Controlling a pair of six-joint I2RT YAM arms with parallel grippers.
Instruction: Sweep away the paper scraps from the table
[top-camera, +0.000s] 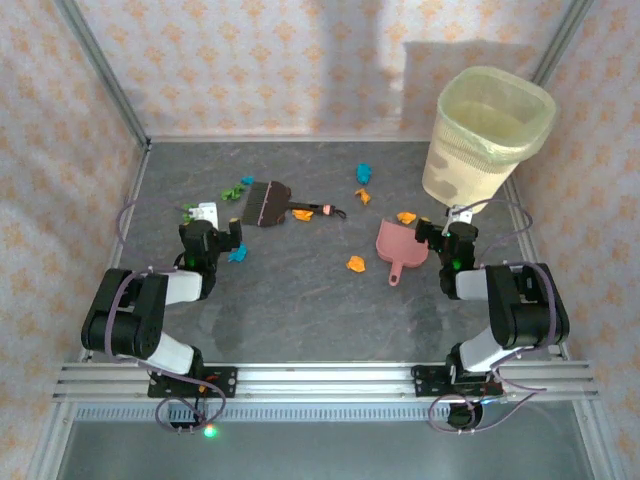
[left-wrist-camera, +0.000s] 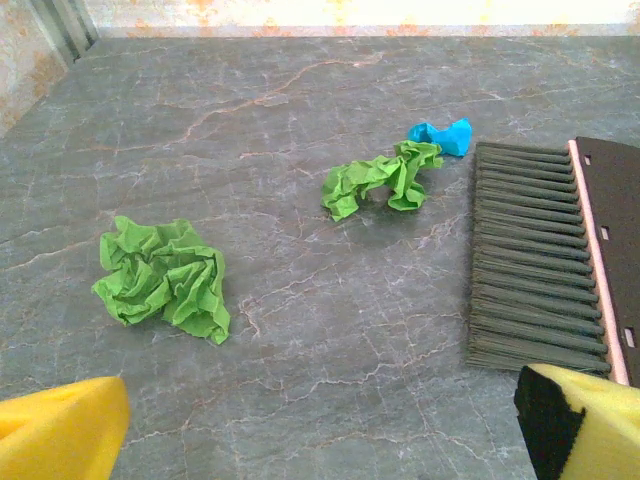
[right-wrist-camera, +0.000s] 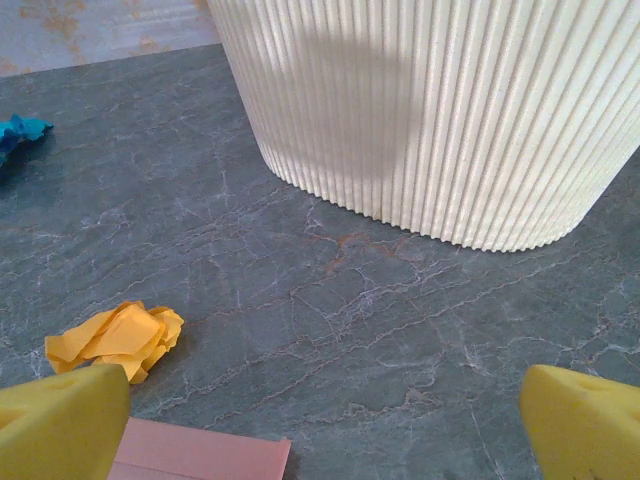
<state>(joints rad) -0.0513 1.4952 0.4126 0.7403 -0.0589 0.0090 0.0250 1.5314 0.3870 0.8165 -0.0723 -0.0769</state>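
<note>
From above, the paper scraps lie scattered over the far half of the table — green ones at the far left, teal and orange ones across the middle. A dark brush lies among them, with a pink dustpan to its right. A pale bin stands in the far right corner. The left gripper is beside the green bits. The right gripper sits just near of the bin, right of the dustpan.

The left wrist camera sharpens what the top view blurs: two crumpled green scraps, a blue scrap touching the farther one, and the brush's bristles on the right. Its yellow pads stand wide apart, nothing between them.

The right wrist camera shows the bin's ribbed wall close ahead and an orange scrap at near left, just beyond the dustpan's edge — the jaws spread wide and empty.
</note>
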